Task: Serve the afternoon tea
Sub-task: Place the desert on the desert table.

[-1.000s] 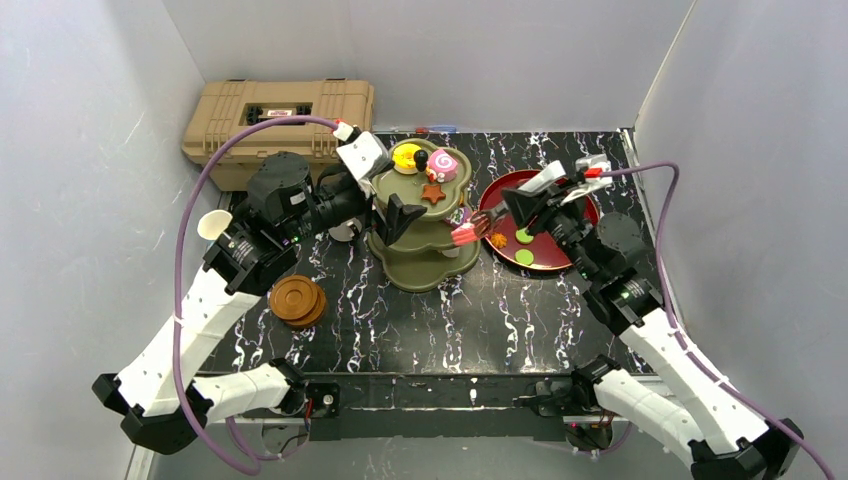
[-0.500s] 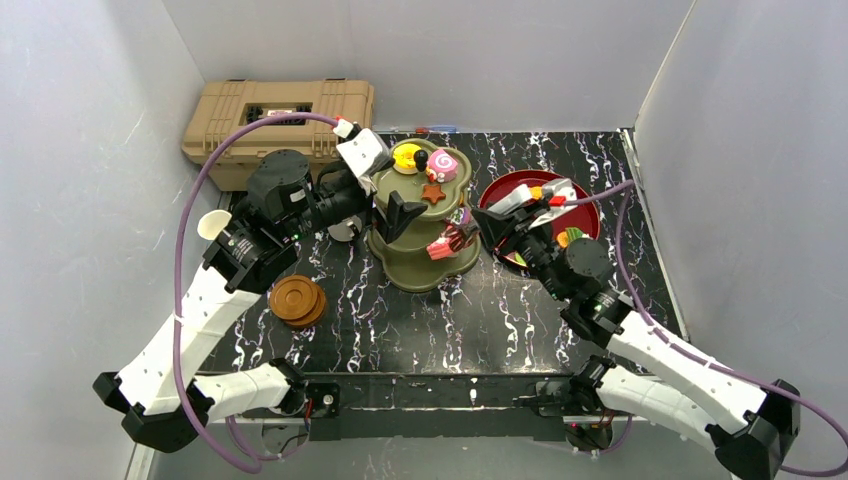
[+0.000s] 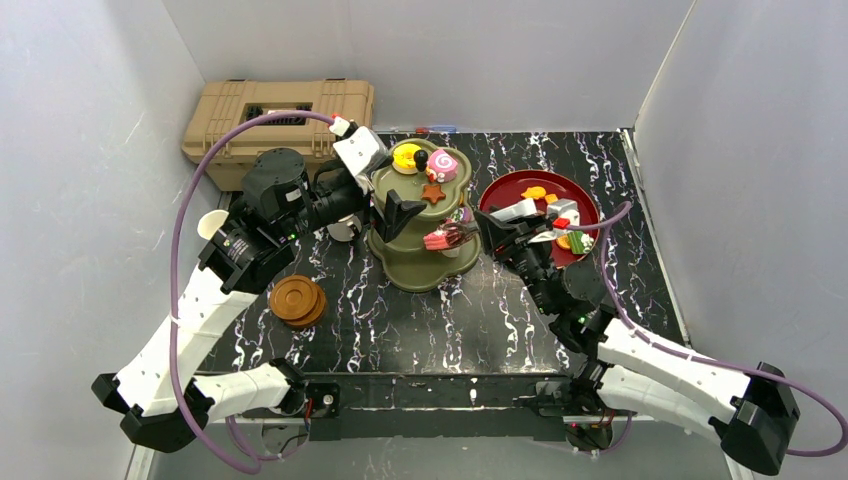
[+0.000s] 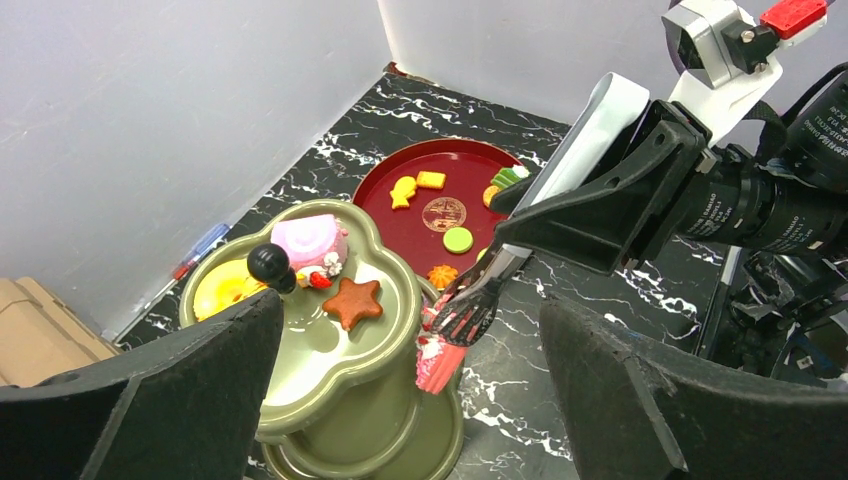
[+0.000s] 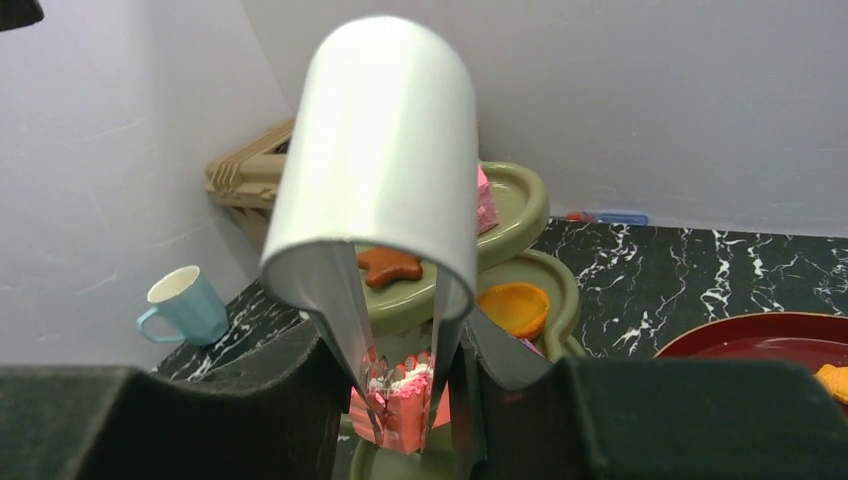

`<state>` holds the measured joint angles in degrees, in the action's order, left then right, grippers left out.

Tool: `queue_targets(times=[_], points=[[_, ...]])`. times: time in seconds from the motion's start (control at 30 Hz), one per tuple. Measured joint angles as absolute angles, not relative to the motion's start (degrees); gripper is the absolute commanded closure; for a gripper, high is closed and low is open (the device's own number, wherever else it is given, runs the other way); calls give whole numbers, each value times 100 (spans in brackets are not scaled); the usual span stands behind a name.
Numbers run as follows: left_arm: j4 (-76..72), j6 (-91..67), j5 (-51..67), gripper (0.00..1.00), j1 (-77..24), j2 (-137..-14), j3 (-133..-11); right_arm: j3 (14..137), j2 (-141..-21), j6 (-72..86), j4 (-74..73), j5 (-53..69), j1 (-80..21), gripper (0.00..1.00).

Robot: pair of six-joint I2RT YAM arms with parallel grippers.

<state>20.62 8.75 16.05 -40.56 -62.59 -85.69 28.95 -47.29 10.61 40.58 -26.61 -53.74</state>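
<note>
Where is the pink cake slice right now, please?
In the top view, tongs in the right gripper hold the pink cake slice over the green stand's lower tiers, left of the red plate.

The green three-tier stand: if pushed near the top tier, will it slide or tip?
The stand is tall, so a high push may tip it. A low push would probably slide it over the glossy table. The pastries on top look loose and could fall.
</note>
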Motion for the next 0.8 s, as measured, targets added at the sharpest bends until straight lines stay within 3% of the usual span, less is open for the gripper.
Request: queue_targets(times=[0.8], points=[[2123, 825, 1610, 2, -4056, -6259, -8637, 2532, -5889, 891, 6042, -3474, -5811, 99]])
